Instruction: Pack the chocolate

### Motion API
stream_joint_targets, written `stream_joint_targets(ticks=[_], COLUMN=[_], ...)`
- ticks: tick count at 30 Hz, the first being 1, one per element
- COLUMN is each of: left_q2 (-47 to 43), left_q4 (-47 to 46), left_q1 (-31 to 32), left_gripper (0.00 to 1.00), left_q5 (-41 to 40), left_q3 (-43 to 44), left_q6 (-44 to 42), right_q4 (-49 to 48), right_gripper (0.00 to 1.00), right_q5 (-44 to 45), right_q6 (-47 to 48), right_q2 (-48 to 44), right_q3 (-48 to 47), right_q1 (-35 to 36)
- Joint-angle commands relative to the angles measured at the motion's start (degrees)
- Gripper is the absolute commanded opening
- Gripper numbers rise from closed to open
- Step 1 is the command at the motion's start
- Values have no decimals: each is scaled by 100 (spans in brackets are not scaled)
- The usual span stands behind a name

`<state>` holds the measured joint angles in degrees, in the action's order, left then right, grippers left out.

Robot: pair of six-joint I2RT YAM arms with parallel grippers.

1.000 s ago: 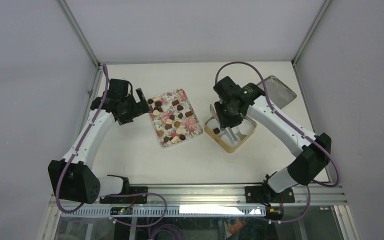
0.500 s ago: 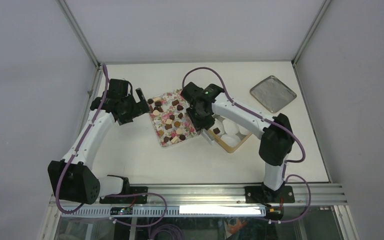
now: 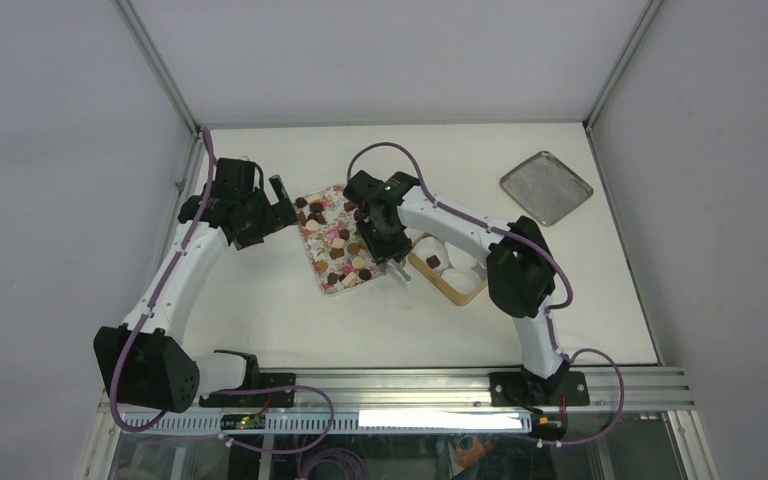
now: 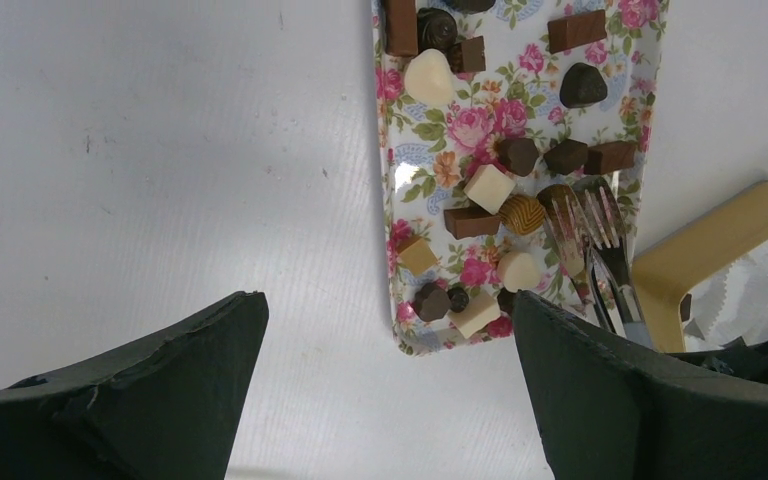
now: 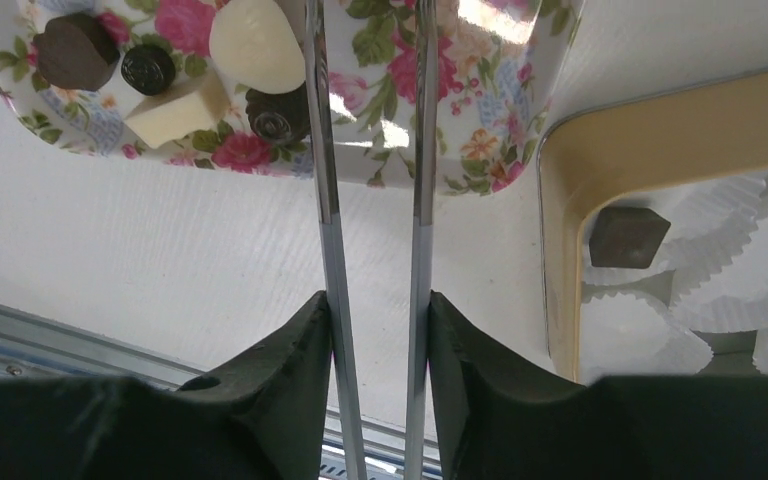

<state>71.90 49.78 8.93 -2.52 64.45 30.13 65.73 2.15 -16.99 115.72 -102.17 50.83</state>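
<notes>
Right wrist view: the right gripper [image 5: 378,330] clamps a pair of tongs [image 5: 421,200], arms slightly parted, over the chocolate [image 5: 257,45] on the floral tray [image 5: 490,150]. 1 piece [image 5: 628,237] sits in the box [image 5: 558,250]. The tong tips are cut off (nothing visibly pinched), and crowded neighbours risk being knocked. The left gripper [image 4: 388,305] hangs wide open.

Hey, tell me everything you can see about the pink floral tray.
The floral tray is a shallow rectangle with rounded corners and a raised rim, glossy, printed with pink roses and green leaves on white. It lies flat on the table between the arms, holding scattered chocolates. The right end effector holds tongs over its near end. A tan box sits close by its corner.
</notes>
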Motion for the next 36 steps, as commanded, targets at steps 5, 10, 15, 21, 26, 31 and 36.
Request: stream_joint_targets(ticks=[5,10,15,21,26,31,36], left_q2=[-270,-290,-291,-349,-361,-348,-342], left_q4=[-30,-30,-21,-32,-34,-30,-29], left_q1=[-23,-23,-23,-23,-21,-23,-23], left_gripper=[99,99,99,99,99,99,99], left_q5=[-143,-181,-175,-127,-137,-143,-144], left_q3=[72,68,96,59,65,71,85], left_q6=[-129,-146,-148,-107,-104,-110,-121], right_q4=[-173,-243,-286,-342,-350,-362,-305], right_gripper=[40,43,41,21,0,0,0], right_q5=[2,75,175,228,194,152,53], right_q6=[27,-28,-50,-65,-71,-67,-67], right_q2=[341,449,523,434,388,232,-240], right_q3=[-609,-663,-670,-614,-569,-533,-457], right_q1=[16,15,15,15,15,16,22])
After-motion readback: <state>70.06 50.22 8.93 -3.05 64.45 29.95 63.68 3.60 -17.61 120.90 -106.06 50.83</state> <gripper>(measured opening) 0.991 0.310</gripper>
